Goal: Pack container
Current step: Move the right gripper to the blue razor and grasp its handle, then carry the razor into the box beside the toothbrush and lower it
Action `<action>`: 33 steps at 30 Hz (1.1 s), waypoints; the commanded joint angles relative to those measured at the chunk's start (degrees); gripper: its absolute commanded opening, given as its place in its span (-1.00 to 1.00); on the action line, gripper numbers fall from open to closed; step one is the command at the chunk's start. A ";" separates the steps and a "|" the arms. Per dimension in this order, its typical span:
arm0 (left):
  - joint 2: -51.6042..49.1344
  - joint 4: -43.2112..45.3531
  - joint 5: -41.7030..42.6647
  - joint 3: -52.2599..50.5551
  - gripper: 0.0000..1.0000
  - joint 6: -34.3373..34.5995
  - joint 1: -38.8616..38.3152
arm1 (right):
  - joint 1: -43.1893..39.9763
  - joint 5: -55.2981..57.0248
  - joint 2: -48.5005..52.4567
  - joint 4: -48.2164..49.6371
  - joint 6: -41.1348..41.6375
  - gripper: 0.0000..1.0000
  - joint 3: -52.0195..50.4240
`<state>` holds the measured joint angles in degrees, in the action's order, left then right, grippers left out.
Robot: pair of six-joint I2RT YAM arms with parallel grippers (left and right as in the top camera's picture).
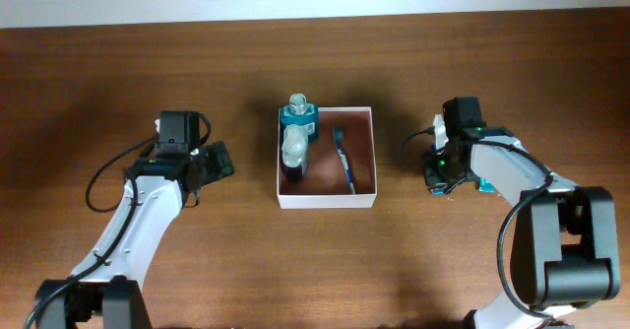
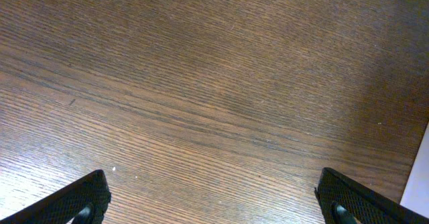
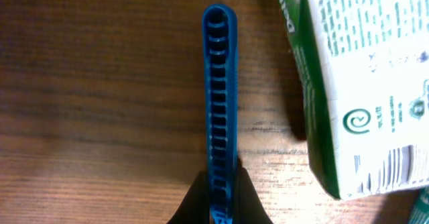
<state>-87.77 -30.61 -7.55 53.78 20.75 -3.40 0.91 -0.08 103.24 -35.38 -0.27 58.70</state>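
Note:
The container point(image 1: 327, 202), a square shallow box with white walls and a reddish-brown inside, sits mid-table. It holds a clear bottle point(image 1: 294, 150), a teal item point(image 1: 300, 122) and a blue toothbrush point(image 1: 344, 157). My left gripper point(image 1: 219, 162) is open and empty to its left, over bare wood point(image 2: 214, 200); the container's white wall point(image 2: 417, 184) shows at the right edge of the left wrist view. My right gripper point(image 1: 436, 166) is to the container's right, shut point(image 3: 221, 197) on a blue ribbed handle that points away from it above the table.
A green-and-white packet point(image 3: 362, 83) lies on the table just right of the handle, partly under the right arm in the overhead view point(image 1: 485, 184). The brown wooden table point(image 1: 325, 270) ends at a pale strip along the far edge.

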 commanded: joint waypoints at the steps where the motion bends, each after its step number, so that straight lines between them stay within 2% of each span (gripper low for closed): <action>1: -0.42 0.00 -0.42 -0.28 0.99 -0.50 0.09 | 0.22 -1.01 -1.51 -2.25 0.83 -0.92 1.46; 16: -0.42 -0.02 -0.42 -0.28 0.99 -0.50 0.09 | 4.66 -4.46 -9.09 -14.62 2.73 -0.92 12.74; 21: -0.42 0.00 -0.42 -0.28 0.99 -0.50 0.09 | 8.98 -4.46 -11.23 -17.94 7.65 -0.92 17.09; 33: -0.42 0.00 -0.42 -0.28 0.99 -0.50 0.09 | 19.15 -4.87 -11.69 -17.25 15.85 -0.92 19.63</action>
<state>-87.77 -30.59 -7.57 53.78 20.75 -3.40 17.69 -4.25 92.51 -53.41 12.12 77.52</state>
